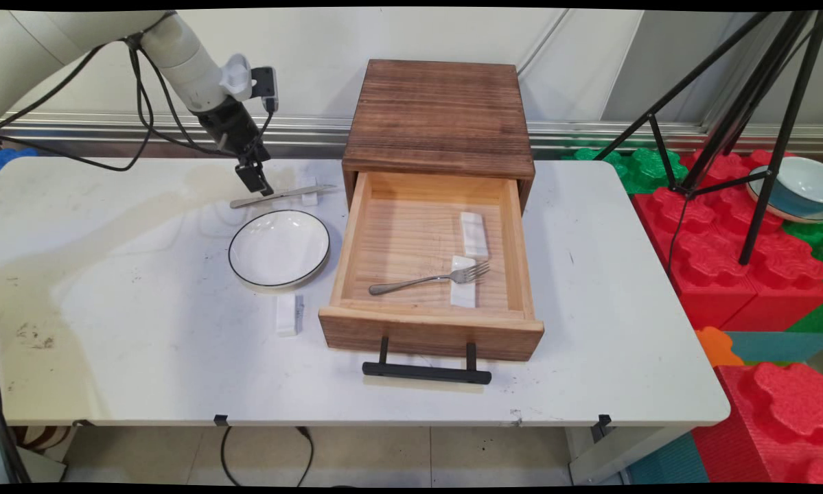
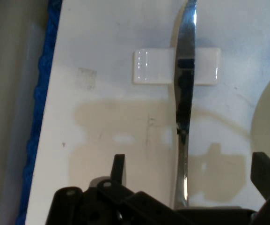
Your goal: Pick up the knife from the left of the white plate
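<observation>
Tool point(image 1: 254, 180) is seen low over the table's point(image 1: 143, 329) far left part, above the handle end of a knife point(image 1: 282, 196). In the hand view the tool point(image 2: 191, 180) is spread wide: one finger point(image 2: 118, 169) is seen left of the knife point(image 2: 184, 108), the other point(image 2: 267, 172) well to its right, neither touching it. The handle runs between them.

Knife: slim, all-metal, polished, reflective. Its blade part is propped on a small white rectangular rest point(image 1: 309, 197), glossy ceramic by the look, lying crosswise under it point(image 2: 149, 66). The handle end slopes down toward the table.

Just in front of the knife a round white plate point(image 1: 279, 248) with a thin dark rim is set on the table, nothing on it. Nearer the front edge a second white rest point(image 1: 289, 314) lies alone.

To the right a dark-stained wooden box point(image 1: 438, 116) is placed, with its pale wooden drawer point(image 1: 430, 329) pulled open and a black bar handle point(image 1: 426, 372) at the front. Inside the drawer a metal fork point(image 1: 430, 279) is laid with its tines on a white rest point(image 1: 463, 291); another white rest point(image 1: 473, 234) lies just behind it.

Off the table, right side: red and green foam blocks point(image 1: 720, 240), black tripod legs point(image 1: 761, 123), a bowl point(image 1: 795, 189).
</observation>
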